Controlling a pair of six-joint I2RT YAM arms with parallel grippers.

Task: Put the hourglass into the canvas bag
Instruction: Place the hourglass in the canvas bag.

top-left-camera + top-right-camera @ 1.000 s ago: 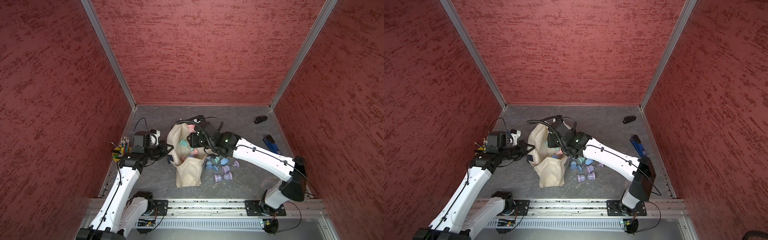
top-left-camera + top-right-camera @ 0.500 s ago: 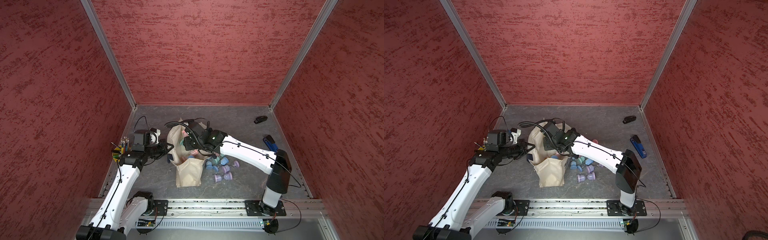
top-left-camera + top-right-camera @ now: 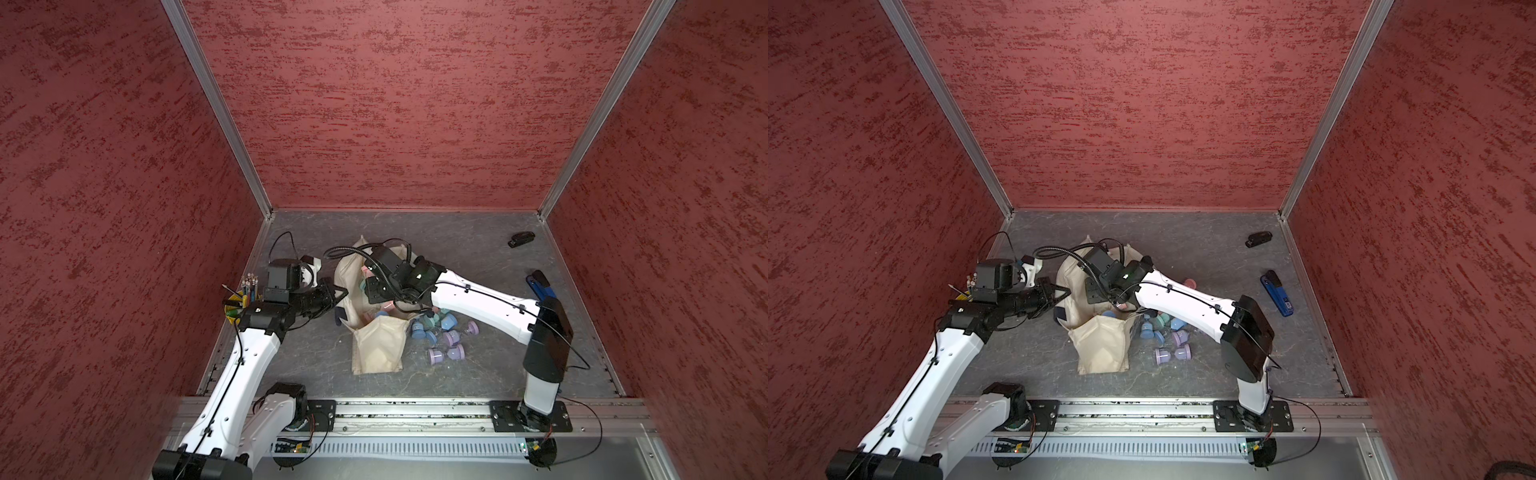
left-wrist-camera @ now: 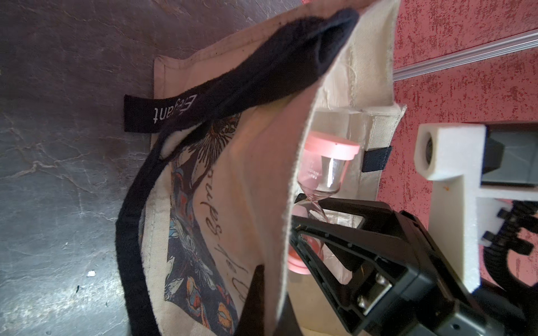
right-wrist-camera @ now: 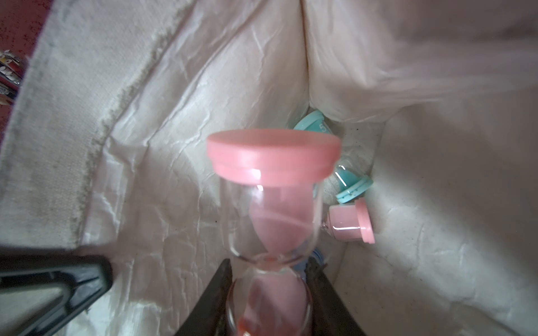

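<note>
The cream canvas bag (image 3: 376, 345) lies on the grey floor in both top views, its mouth towards the back. My left gripper (image 4: 273, 291) is shut on the bag's near rim (image 4: 294, 186) and holds the mouth apart. Inside the mouth, my right gripper (image 5: 269, 270) is shut on a pink hourglass (image 5: 273, 157) at its glass waist, and the left wrist view shows this hourglass (image 4: 329, 151) behind the rim. A teal hourglass (image 5: 349, 186) and a second pink one (image 5: 352, 222) rest deeper in the bag.
Several loose blue, teal and purple hourglasses (image 3: 446, 332) lie just right of the bag. A yellow cup of pencils (image 3: 243, 297) stands by the left wall. A black stapler (image 3: 520, 240) and a blue one (image 3: 1277, 295) lie at the right.
My right arm has swung left and reached into the bag's mouth with the pink hourglass. The left arm has kept its hold on the rim.
</note>
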